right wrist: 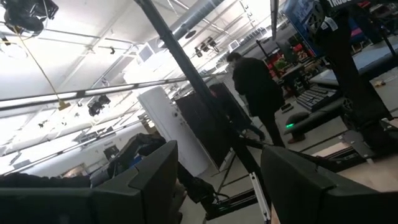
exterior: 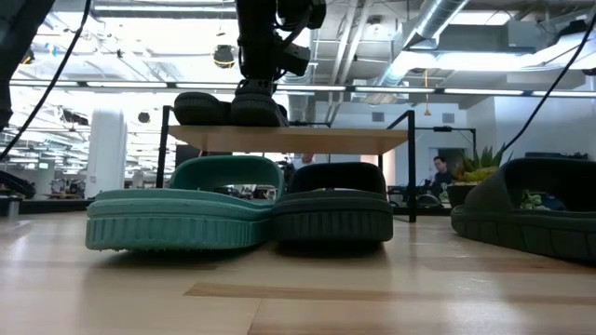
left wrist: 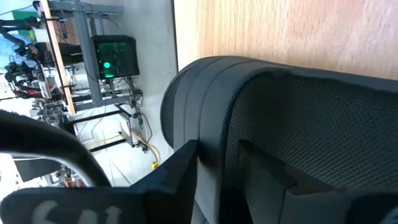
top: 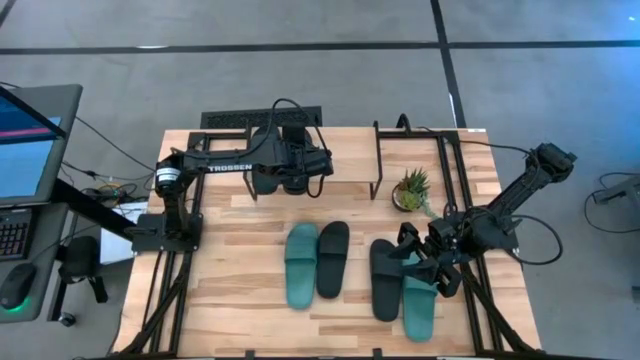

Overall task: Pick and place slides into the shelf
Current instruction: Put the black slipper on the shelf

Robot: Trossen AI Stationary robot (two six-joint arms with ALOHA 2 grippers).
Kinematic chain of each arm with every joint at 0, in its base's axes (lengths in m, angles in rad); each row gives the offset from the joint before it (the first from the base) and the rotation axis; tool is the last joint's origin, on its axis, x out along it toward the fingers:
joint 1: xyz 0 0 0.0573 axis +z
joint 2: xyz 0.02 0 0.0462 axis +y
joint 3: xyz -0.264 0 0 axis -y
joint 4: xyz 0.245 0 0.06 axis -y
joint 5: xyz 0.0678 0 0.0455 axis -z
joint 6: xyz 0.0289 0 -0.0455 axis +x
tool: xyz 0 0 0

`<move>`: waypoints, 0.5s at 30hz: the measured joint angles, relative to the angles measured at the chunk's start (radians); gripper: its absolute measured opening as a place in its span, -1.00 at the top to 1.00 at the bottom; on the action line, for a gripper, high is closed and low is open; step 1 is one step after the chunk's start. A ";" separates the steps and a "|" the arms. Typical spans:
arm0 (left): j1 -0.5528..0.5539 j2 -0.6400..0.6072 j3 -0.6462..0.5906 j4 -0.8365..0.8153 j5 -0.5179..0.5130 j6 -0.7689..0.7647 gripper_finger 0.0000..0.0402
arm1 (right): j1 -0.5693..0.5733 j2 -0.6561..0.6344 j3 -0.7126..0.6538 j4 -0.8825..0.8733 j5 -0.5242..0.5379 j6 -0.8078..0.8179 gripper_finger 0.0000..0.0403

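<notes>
Your left arm reaches from its base across the back of the table, forearm level, wrist bent down; the left gripper (top: 292,176) hangs low with its fingers (left wrist: 180,168) clamped on a black slide (left wrist: 292,124). Your right arm slopes down from the right rear; the right gripper (top: 425,262) is held high, fingers (right wrist: 155,174) spread apart.

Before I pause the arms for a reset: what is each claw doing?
Left claw: closed on a black slide lying on the shelf.
Right claw: open, holding nothing.
</notes>
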 joint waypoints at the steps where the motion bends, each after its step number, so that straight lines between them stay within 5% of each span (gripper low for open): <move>1: 0.000 0.000 0.000 0.000 0.000 0.000 0.45 | 0.000 0.000 0.000 0.000 0.000 0.003 -0.06; 15: -0.010 0.000 0.000 -0.018 0.017 0.015 0.39 | 0.002 0.000 0.000 -0.001 0.000 0.019 -0.06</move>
